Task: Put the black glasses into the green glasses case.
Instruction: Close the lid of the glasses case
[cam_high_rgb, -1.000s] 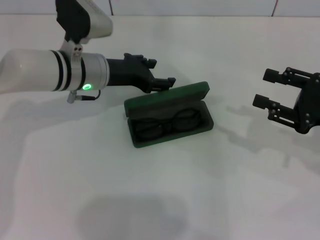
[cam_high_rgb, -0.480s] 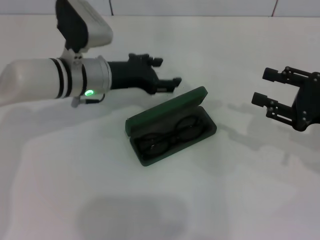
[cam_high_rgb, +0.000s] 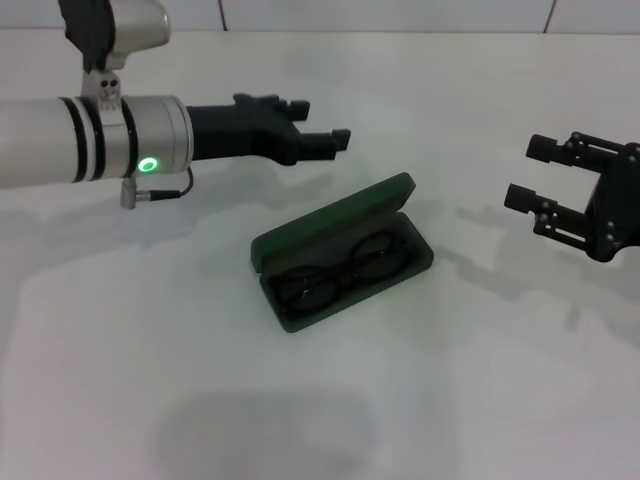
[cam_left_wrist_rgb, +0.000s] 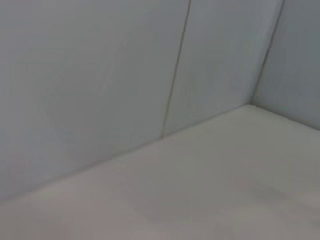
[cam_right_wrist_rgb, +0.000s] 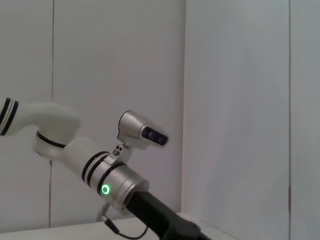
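Observation:
The green glasses case lies open in the middle of the table, its lid tilted up along the far side. The black glasses lie folded inside its dark base. My left gripper hovers behind and to the left of the case, apart from it, open with nothing between its fingers. My right gripper hangs at the right, well away from the case, open and holding nothing. The right wrist view shows only my left arm against the wall.
The white table stretches around the case. A pale panelled wall runs along the back, meeting the table at a corner in the left wrist view.
The case first slid and turned a little toward the front right, then stayed still. My left gripper has pulled back and up away from its lid. The right arm has not moved.

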